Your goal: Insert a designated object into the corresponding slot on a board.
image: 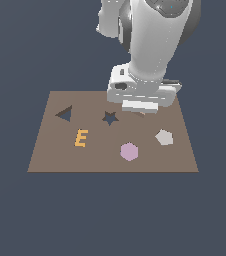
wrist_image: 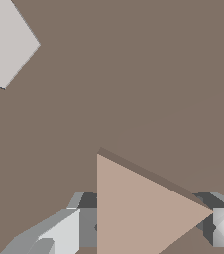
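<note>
Dark slate ground all round; we see brown board (image: pixel 50 155) flat at centre. Arm's tool (wrist_image: pixel 151 223) low over board's 1 o'clock corner, fingers (wrist_image: pixel 59 233) either side of tan triangular block (wrist_image: pixel 139 208), apparently gripping it. Triangle slot (image: pixel 65 114) at 10 o'clock, well apart. Star cut-out (image: pixel 110 118) mid-board; pink hexagon (image: pixel 129 151), grey pentagon (image: pixel 164 137), orange E (image: pixel 81 138) nearer front.

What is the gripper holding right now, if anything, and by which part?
It is holding the triangular block. In the wrist view the triangular block sits between the two fingers, one at its flat edge, one at its tip.
</note>
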Controlling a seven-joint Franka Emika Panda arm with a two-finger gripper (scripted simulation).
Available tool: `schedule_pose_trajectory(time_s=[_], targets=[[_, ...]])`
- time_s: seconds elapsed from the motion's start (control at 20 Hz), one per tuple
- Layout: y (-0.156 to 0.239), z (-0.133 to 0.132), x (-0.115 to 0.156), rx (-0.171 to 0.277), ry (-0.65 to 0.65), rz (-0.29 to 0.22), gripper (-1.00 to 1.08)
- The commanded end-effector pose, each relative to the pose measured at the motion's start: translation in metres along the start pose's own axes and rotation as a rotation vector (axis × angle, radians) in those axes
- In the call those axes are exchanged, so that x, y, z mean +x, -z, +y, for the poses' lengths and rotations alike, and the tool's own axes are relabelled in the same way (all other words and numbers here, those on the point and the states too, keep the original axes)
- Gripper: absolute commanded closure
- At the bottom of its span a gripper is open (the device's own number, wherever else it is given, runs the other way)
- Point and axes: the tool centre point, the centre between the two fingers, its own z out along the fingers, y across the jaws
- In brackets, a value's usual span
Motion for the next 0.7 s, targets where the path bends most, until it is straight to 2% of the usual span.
schedule_pose_trajectory(time_s=[0.0,0.25,0.65], targets=[[0.001,0.017,0.001,0.000,0.007,0.000,1.08],[0.002,0.061,0.005,0.000,0.030,0.000,1.08],[0.005,0.150,0.016,0.000,0.078,0.000,1.08]])
